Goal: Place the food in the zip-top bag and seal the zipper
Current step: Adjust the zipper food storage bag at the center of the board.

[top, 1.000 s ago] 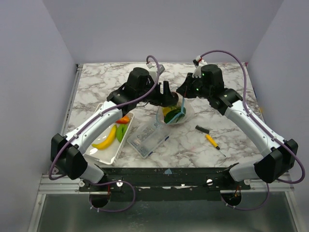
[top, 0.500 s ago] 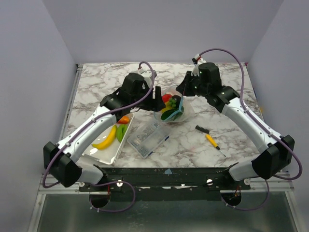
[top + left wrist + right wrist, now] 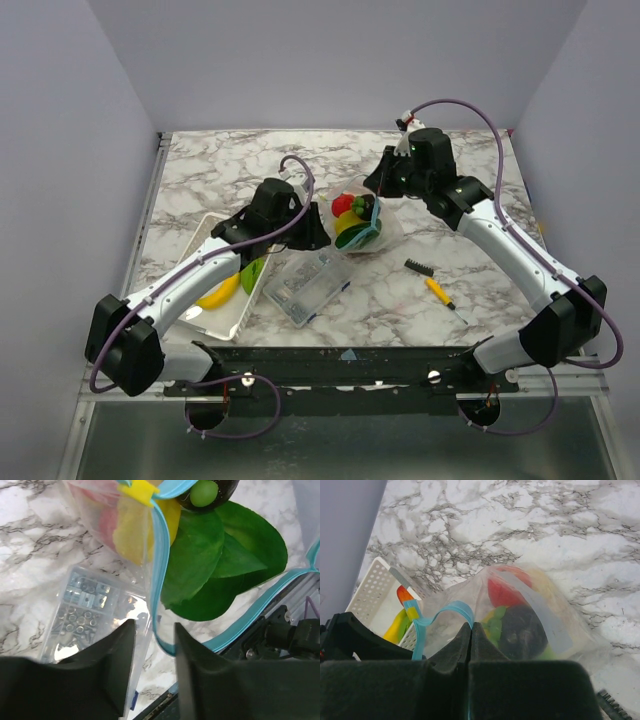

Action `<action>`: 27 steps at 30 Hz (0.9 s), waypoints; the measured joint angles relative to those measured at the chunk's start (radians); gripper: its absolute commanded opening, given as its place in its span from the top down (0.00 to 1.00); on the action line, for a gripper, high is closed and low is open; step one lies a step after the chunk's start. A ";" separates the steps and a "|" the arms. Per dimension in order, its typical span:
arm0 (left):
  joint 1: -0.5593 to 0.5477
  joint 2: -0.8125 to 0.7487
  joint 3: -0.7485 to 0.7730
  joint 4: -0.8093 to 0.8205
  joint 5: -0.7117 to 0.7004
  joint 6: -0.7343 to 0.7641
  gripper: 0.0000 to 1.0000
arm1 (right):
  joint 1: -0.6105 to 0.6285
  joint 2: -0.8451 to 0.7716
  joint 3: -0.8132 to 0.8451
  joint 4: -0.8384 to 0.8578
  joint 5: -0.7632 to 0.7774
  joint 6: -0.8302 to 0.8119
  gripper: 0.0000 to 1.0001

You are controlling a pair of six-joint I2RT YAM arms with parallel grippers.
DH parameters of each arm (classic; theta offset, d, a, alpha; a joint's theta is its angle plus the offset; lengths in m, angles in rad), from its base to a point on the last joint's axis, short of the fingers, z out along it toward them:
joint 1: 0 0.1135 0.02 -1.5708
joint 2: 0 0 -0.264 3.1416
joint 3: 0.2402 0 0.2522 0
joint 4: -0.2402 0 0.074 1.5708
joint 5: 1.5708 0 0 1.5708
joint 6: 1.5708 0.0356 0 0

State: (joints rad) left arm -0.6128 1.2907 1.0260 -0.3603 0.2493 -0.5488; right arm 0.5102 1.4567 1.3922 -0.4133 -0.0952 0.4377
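The zip-top bag [image 3: 372, 225] lies mid-table, mouth facing left, with a red apple [image 3: 346, 204], yellow fruit and green pieces inside. My right gripper [image 3: 378, 200] is shut on the light blue zipper [image 3: 452, 607], pinching it at the fingertips [image 3: 471, 626]. My left gripper [image 3: 320, 222] is open just left of the bag's mouth; in its wrist view the zipper strip [image 3: 159, 570] runs into the gap between its fingers [image 3: 154, 627]. Green leaves [image 3: 215, 565] and a yellow piece [image 3: 132, 535] show through the bag. A banana [image 3: 215, 294] and a green piece [image 3: 254, 270] remain on the white tray [image 3: 205, 235].
A clear rigid box [image 3: 308, 285] of small metal parts sits just in front of the bag, under my left gripper. A black brush and a yellow-handled screwdriver lie to the right of it. The bag's yellow slider tab [image 3: 141, 491] sits at one end of the strip.
My left arm has drawn back from over the bag's mouth toward the near left. The red apple now shows inside the bag. My right gripper keeps its hold on the zipper.
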 measured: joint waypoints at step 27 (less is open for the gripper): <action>0.081 0.177 0.092 0.361 0.261 -0.483 1.00 | 0.089 0.040 0.061 -0.079 0.066 -0.212 1.00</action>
State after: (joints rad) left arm -0.5316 1.4677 1.1183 0.0010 0.5106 -1.0317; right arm 0.5995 1.4963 1.4532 -0.4923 -0.0288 0.2256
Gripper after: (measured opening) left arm 0.012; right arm 0.007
